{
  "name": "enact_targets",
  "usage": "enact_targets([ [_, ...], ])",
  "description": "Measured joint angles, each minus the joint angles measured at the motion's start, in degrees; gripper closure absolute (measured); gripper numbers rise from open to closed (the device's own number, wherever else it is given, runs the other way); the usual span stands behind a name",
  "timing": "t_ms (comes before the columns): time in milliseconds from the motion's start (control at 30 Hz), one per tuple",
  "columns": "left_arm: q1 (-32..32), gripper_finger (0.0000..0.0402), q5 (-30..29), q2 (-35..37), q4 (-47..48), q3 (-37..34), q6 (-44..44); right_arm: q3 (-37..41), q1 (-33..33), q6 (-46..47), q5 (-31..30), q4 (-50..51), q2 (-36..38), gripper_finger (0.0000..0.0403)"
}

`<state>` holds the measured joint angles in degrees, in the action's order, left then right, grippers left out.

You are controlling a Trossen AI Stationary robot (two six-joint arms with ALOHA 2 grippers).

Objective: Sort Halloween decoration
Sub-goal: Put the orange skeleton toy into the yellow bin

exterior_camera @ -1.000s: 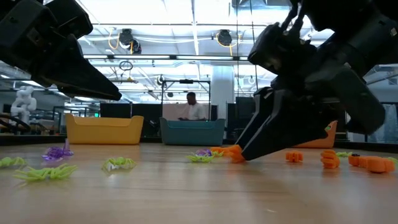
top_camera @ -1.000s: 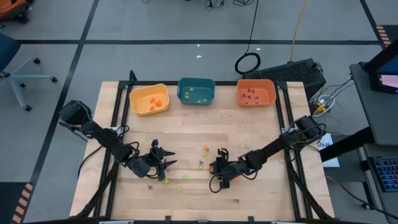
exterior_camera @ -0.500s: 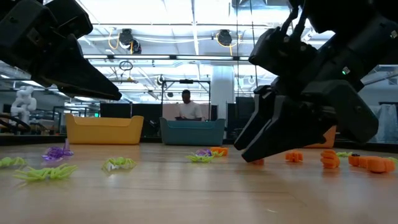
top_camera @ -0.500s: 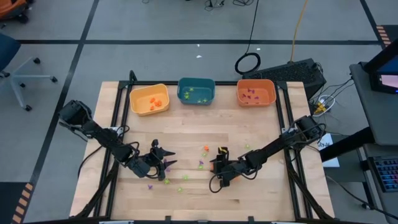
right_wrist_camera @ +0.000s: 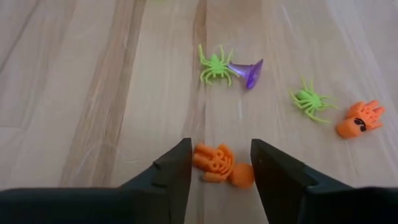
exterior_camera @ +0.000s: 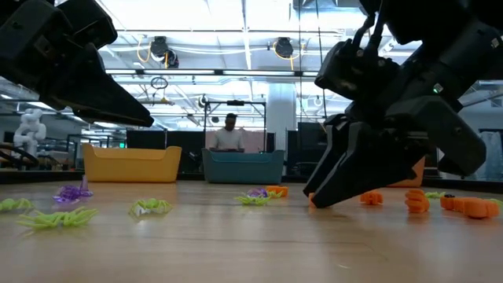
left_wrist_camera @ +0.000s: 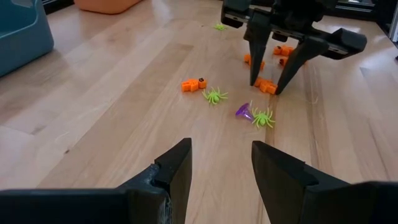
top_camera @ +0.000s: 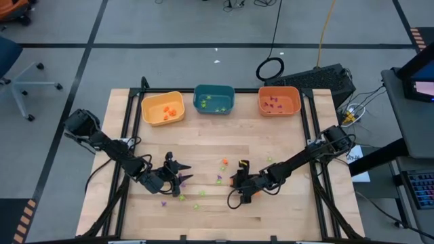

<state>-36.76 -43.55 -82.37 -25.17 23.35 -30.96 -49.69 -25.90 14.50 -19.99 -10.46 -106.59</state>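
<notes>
Tiny orange, light-green and purple trinkets lie scattered on the wooden table (top_camera: 285, 203). My right gripper (right_wrist_camera: 221, 171) is open and low over the table's middle, its fingers on either side of an orange trinket (right_wrist_camera: 219, 163), which the left wrist view also shows as the trinket (left_wrist_camera: 268, 86) between those fingertips. Beside it lie a green spider (right_wrist_camera: 214, 65), a purple cone (right_wrist_camera: 250, 71) and another orange piece (right_wrist_camera: 360, 118). My left gripper (left_wrist_camera: 221, 168) is open and hovers left of the middle, clear of the trinkets. My right gripper comes at the orange trinket (right_wrist_camera: 211, 160) slanting down from the table's right, one finger on each side of it. The trinket lies on the table. Whether the fingers touch it, I cannot tell.
Along the far edge stand a yellow bin (top_camera: 163, 108), a teal bin (top_camera: 214, 99) and an orange bin (top_camera: 279, 101), each with a few trinkets inside. More spiders (exterior_camera: 149, 207) and orange pieces (exterior_camera: 416, 200) lie near the grippers. A person stands in the room beyond the table.
My right gripper has sunk a little toward the table, and its fingertips now stand lower around the orange trinket. Its fingers have stayed open.
</notes>
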Motion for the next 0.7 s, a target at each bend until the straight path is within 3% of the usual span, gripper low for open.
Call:
enact_targets([
  [700, 0.0, 0.0236, 0.0, 0.0, 0.2, 0.0, -0.1, -2.9, -0.1, -1.8, 3.6, 1.6, -0.2, 0.0366],
])
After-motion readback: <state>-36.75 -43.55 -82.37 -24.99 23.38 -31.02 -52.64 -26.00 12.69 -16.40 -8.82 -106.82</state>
